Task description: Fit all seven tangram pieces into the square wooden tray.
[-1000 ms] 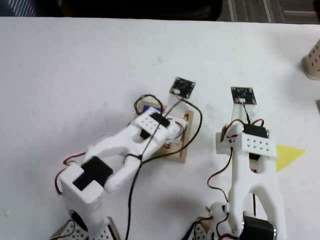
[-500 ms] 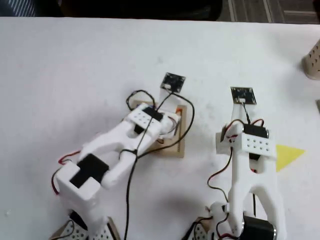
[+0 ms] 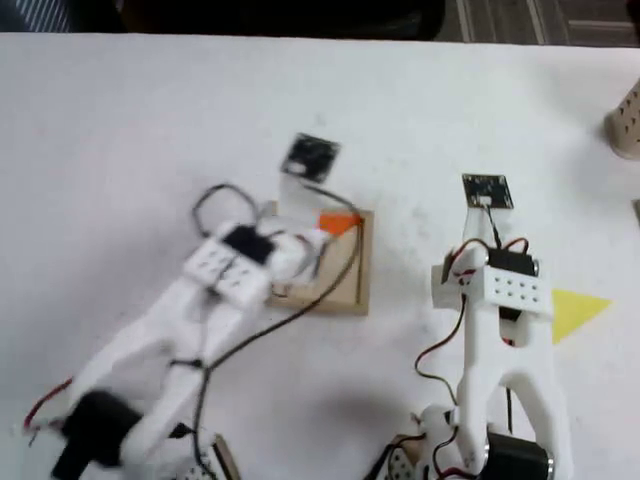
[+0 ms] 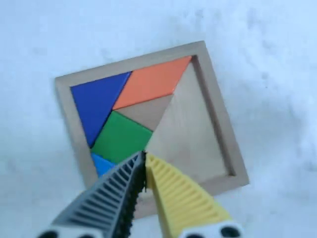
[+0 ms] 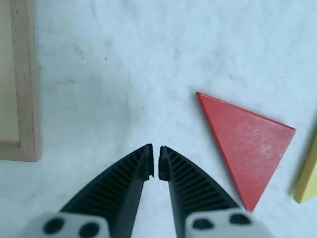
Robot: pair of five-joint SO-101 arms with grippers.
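The square wooden tray (image 4: 218, 115) holds a blue triangle (image 4: 95, 101), an orange piece (image 4: 151, 84), a green square (image 4: 122, 140), a small brown triangle and a light blue piece (image 4: 101, 163); the rest of its floor is bare wood. My left gripper (image 4: 144, 159) is shut and empty, with its tips over the tray's floor beside the green square. My right gripper (image 5: 154, 157) is shut and empty above the bare table, with a red triangle (image 5: 242, 141) just beside it. A yellow triangle (image 3: 576, 310) lies by the right arm (image 3: 497, 290).
In the high view the tray (image 3: 362, 272) sits mid-table with the orange piece (image 3: 338, 222) showing at its far corner. A yellow piece's edge (image 5: 307, 178) lies past the red triangle. A pegged object (image 3: 626, 122) stands at the table's right edge.
My left arm has drawn back from over the tray toward the near left, uncovering the orange piece. The right arm has not moved.
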